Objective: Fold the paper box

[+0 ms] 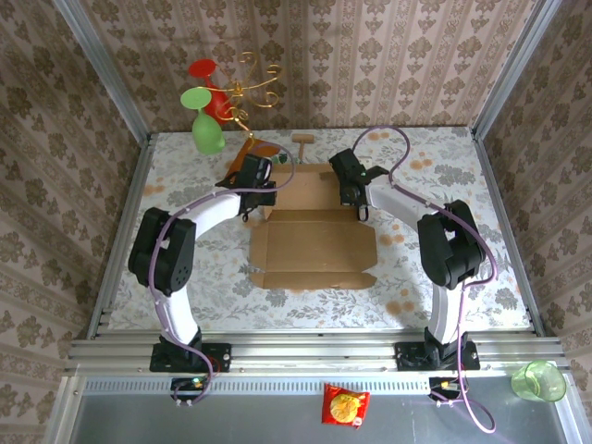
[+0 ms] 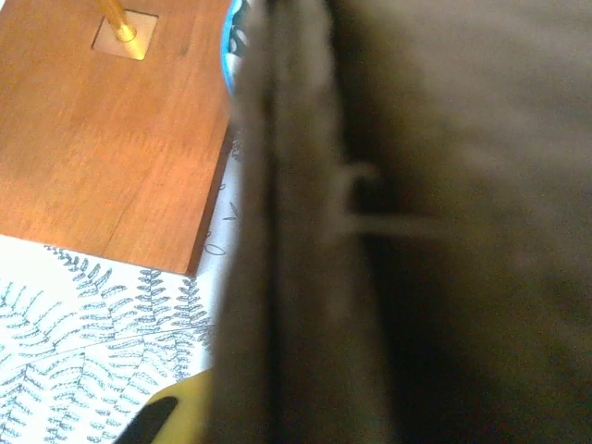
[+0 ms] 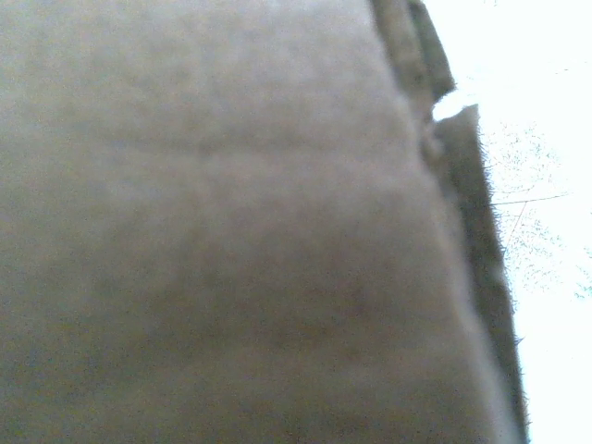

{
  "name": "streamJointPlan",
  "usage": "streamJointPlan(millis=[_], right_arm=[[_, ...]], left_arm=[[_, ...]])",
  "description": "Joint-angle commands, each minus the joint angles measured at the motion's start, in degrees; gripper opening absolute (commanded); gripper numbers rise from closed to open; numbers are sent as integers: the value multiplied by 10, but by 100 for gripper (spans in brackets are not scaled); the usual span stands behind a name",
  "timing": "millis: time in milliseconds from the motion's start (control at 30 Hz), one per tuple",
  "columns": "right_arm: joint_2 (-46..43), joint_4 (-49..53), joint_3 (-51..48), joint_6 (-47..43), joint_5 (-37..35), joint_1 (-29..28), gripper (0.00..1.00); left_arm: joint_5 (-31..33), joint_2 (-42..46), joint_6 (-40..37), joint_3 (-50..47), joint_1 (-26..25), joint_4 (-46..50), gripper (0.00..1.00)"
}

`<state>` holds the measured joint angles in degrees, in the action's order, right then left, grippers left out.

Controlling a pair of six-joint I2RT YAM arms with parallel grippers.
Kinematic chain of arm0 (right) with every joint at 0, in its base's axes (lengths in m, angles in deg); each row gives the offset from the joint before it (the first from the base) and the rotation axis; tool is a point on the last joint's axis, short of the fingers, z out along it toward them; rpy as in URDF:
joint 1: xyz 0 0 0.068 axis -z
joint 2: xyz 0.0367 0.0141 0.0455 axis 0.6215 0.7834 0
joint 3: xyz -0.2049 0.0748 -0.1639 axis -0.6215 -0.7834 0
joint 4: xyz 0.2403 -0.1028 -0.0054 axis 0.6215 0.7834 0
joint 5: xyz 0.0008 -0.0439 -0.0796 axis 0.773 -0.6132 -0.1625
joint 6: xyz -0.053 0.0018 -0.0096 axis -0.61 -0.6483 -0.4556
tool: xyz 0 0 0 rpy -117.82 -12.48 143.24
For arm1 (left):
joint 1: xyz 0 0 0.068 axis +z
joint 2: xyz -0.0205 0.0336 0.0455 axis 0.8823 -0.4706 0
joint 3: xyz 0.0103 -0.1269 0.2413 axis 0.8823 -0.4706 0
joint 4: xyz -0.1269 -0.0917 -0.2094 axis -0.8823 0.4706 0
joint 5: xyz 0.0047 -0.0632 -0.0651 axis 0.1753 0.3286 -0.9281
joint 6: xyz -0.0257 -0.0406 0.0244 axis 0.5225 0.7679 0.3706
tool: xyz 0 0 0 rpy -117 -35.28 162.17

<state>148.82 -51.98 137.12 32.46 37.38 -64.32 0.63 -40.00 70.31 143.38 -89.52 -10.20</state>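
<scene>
Paper box (image 1: 314, 248) sits mid-table between the two arms: near panel flat with its flaps spread, far section raised off the cloth. Left gripper (image 1: 257, 192) is at the far left corner of the raised part and right gripper (image 1: 355, 196) at the far right corner, both closed. Left wrist view: blurred double edge of cardboard (image 2: 305, 277) hard against the lens, wooden board (image 2: 102, 129) just beside it on the table. Right wrist view: cardboard face (image 3: 213, 231) close up, out of focus. Cannot tell whether either gripper pinches a wall or merely presses against it. Judgement: the step in hand is standing the far walls up along their creases. To do it well, move both arms together so the sheet does not skew, bear on the crease line rather than mid-panel, hold the near panel flat, and mind the board on the left, which could catch the wall.
</scene>
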Motion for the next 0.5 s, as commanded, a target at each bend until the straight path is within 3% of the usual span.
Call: streamJointPlan(millis=[0, 333, 467], right_arm=[[27, 39, 14, 3, 31, 0, 0], [56, 110, 69, 38, 46, 0, 0], [54, 108, 66, 41, 50, 0, 0]], left_arm=[[28, -28, -21, 11, 2, 49, 0], [171, -93, -13, 96, -39, 157, 0], [151, -94, -8, 90, -41, 138, 0]])
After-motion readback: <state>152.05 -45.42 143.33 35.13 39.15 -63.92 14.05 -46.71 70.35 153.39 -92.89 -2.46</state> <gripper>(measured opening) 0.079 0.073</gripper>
